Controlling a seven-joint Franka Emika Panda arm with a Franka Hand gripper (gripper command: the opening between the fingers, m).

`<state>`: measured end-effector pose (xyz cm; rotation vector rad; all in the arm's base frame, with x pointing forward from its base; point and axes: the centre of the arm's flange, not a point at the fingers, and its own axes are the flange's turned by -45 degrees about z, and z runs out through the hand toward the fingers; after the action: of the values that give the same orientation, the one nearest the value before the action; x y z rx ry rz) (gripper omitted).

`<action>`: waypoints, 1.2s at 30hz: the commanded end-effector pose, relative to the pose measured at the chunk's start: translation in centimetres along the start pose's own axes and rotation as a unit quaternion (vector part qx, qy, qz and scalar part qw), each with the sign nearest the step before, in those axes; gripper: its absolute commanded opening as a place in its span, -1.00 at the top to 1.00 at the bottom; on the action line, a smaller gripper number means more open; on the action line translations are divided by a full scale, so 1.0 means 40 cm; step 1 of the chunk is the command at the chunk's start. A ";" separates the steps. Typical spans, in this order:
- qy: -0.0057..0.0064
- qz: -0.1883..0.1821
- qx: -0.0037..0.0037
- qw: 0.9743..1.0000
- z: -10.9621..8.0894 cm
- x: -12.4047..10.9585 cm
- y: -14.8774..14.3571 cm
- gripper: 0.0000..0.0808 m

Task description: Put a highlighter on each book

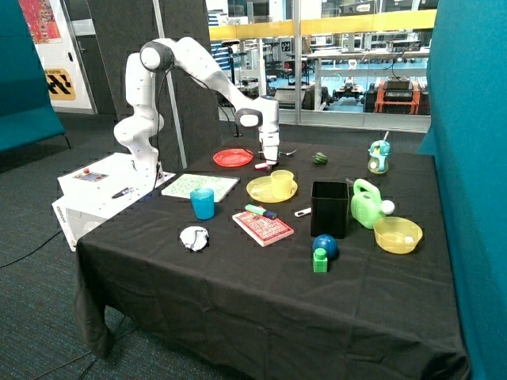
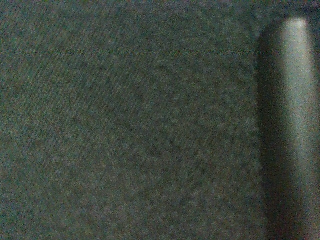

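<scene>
The small red patterned book [image 1: 264, 229] lies near the table's middle with a green highlighter [image 1: 260, 211] resting across its far edge. The larger white book with green speckles [image 1: 200, 187] lies flat behind the blue cup, with nothing on it. A pink-and-white highlighter [image 1: 262, 166] lies on the cloth between the red plate and the yellow plate. My gripper [image 1: 271, 161] is lowered right at this highlighter, close to the cloth. The wrist view shows only black cloth [image 2: 130, 120] up close and a pale rounded bar [image 2: 299, 125] at one edge; I cannot tell what the bar is.
A blue cup [image 1: 203, 203] stands in front of the white book. A yellow plate with a yellow cup [image 1: 272, 188], a red plate [image 1: 233, 157], a black box [image 1: 329, 208], a white-handled utensil [image 1: 303, 211], a green watering can [image 1: 367, 203] and a yellow bowl [image 1: 398, 234] surround the area.
</scene>
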<state>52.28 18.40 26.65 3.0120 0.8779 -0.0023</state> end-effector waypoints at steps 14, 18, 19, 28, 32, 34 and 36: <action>0.001 0.001 0.002 1.000 -0.003 -0.011 -0.009 1.00; 0.001 0.000 0.002 1.000 -0.004 -0.007 -0.012 1.00; 0.001 0.000 0.002 1.000 -0.005 -0.007 -0.012 1.00; 0.001 0.003 0.002 1.000 -0.005 -0.014 -0.012 1.00; 0.001 0.001 0.002 1.000 -0.012 -0.019 -0.012 1.00; 0.001 0.000 0.002 1.000 -0.020 -0.019 -0.012 1.00; 0.001 -0.001 0.002 1.000 -0.032 -0.016 -0.010 1.00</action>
<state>51.51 18.49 27.13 3.0148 0.8731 0.0090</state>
